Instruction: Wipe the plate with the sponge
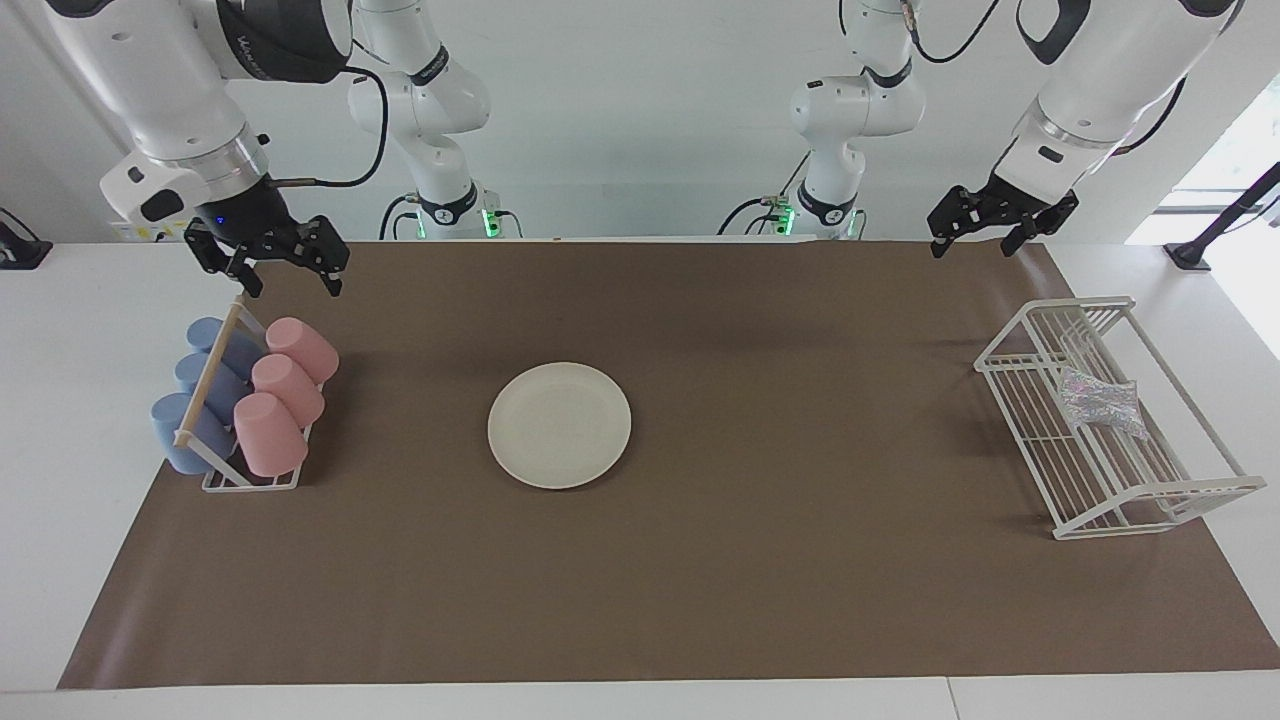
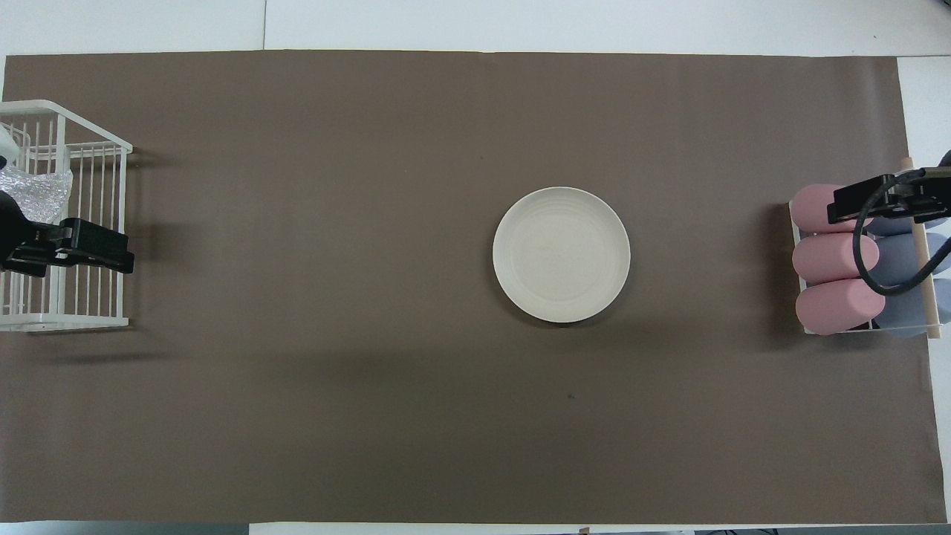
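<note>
Brown mat (image 1: 760,560) covers most of the white table (image 1: 70,420); plain white wall at top of the facing frame. Plate (image 1: 559,425) sits mid-frame on the mat. Sponge (image 1: 1102,402) lies in the white wire rack (image 1: 1180,500), right of frame. 3 pink cups (image 1: 285,390) and 3 blue cups (image 1: 195,395) in a holder, left of frame. Left gripper (image 1: 985,240) raised upper right, jaws apart, empty. Right gripper (image 1: 290,272) raised upper left, jaws apart, empty.

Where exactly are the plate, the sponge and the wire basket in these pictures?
plate (image 1: 559,425): facing view, centre of its flat face.
sponge (image 1: 1101,402): facing view, middle of the glittery pad lying in the basket.
wire basket (image 2: 88,318): overhead view, its white rim nearest the robots.
</note>
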